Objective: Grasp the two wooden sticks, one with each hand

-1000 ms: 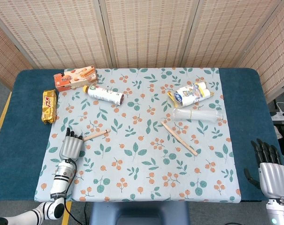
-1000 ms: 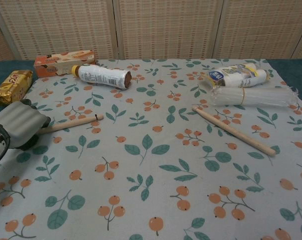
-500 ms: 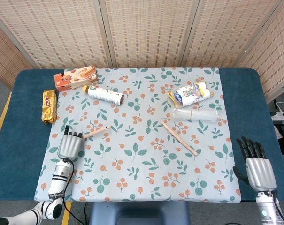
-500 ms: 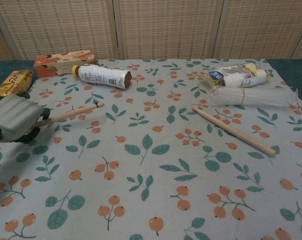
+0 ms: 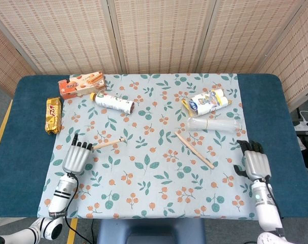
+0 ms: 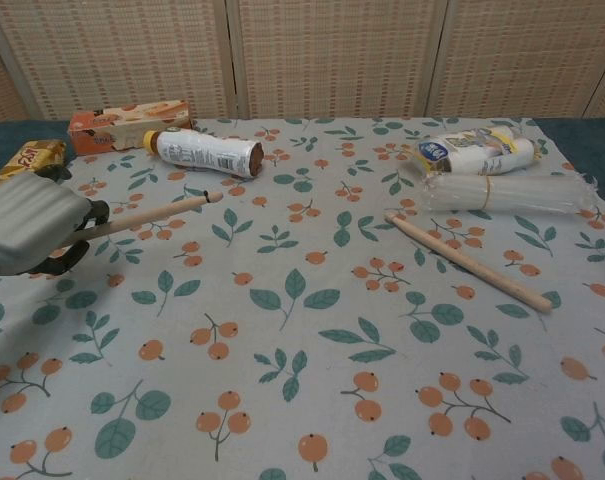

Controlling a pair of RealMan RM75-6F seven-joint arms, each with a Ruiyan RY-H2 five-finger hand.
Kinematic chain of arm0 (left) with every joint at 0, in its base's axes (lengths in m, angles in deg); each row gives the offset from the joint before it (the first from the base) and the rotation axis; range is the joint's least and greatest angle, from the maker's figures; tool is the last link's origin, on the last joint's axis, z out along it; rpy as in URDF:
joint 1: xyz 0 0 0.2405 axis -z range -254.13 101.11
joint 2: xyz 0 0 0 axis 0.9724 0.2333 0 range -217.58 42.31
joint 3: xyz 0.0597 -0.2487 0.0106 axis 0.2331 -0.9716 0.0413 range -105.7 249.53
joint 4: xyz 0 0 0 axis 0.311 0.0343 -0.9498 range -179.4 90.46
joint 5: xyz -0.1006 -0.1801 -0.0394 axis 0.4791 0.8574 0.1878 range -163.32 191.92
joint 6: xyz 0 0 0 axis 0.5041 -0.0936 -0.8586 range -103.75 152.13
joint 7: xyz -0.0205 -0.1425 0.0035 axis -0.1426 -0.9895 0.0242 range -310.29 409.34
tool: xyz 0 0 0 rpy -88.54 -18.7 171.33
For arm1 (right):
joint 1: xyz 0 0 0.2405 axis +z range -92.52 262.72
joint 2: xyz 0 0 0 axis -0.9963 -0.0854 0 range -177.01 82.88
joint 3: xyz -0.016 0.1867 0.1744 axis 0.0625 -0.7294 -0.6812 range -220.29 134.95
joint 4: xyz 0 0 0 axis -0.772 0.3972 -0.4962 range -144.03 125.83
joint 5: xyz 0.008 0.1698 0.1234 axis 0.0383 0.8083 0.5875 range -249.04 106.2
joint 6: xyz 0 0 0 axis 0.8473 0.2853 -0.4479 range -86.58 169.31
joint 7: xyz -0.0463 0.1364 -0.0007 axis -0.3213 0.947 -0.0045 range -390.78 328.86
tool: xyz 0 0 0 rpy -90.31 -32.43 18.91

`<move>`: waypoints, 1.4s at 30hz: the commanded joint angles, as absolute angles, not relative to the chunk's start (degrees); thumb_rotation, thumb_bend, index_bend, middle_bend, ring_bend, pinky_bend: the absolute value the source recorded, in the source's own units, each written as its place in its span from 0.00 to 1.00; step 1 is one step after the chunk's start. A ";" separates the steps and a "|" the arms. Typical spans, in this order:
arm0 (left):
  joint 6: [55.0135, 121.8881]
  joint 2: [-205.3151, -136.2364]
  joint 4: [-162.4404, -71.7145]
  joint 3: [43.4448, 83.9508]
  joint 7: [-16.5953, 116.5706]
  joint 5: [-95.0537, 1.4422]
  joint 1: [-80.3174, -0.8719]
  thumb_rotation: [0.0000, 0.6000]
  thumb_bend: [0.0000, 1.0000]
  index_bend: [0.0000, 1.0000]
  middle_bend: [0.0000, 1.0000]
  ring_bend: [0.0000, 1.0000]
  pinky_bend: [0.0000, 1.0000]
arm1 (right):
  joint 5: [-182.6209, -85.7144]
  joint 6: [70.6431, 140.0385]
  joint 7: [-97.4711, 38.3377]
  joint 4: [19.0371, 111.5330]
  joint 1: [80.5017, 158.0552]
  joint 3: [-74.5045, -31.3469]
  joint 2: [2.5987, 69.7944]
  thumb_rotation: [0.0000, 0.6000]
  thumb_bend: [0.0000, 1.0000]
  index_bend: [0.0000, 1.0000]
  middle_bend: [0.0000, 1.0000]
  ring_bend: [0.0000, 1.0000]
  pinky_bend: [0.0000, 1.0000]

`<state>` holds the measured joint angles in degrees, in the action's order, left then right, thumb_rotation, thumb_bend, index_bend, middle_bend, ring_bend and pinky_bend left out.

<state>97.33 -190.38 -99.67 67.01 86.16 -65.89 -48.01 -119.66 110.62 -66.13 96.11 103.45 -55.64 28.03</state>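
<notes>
My left hand is at the left edge of the floral cloth and grips the near end of a short wooden stick. That stick juts out to the right, its far tip raised off the cloth. A longer wooden stick lies diagonally on the cloth right of centre. My right hand hovers over the cloth's right edge with its fingers spread and nothing in them, well to the right of the long stick. The chest view does not show this hand.
An orange biscuit box, a lying bottle and a gold snack pack sit at the back left. A yellow-white packet and a clear plastic bundle lie just behind the long stick. The blue table borders the cloth.
My left hand has lifted the short stick, its tip rising and swinging right. My right hand has moved down and inward from the table's right corner toward the cloth.
</notes>
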 commanded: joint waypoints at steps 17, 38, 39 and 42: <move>98.44 -188.48 -101.51 67.48 85.54 -67.70 -48.57 1.00 0.63 0.83 0.92 0.54 0.18 | -92.71 113.87 -86.35 86.32 122.22 -58.81 45.69 1.00 0.25 0.25 0.21 0.00 0.00; 98.80 -187.10 -102.53 67.63 84.49 -68.20 -49.61 1.00 0.63 0.83 0.92 0.55 0.18 | -85.78 119.19 -94.40 89.22 129.45 -58.25 49.14 1.00 0.25 0.29 0.24 0.00 0.00; 98.86 -187.01 -102.70 67.59 84.50 -68.20 -49.65 1.00 0.63 0.83 0.92 0.55 0.18 | -85.26 119.79 -95.48 89.49 129.96 -58.14 49.25 1.00 0.25 0.29 0.24 0.00 0.00; 99.08 -186.78 -103.30 67.57 84.45 -68.35 -49.76 1.00 0.63 0.83 0.92 0.56 0.18 | -84.21 121.95 -98.92 89.86 131.64 -57.47 49.96 1.00 0.25 0.29 0.24 0.00 0.00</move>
<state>99.01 -186.86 -103.19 67.56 84.46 -68.28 -49.72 -85.19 120.48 -97.03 89.32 130.40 -57.96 49.42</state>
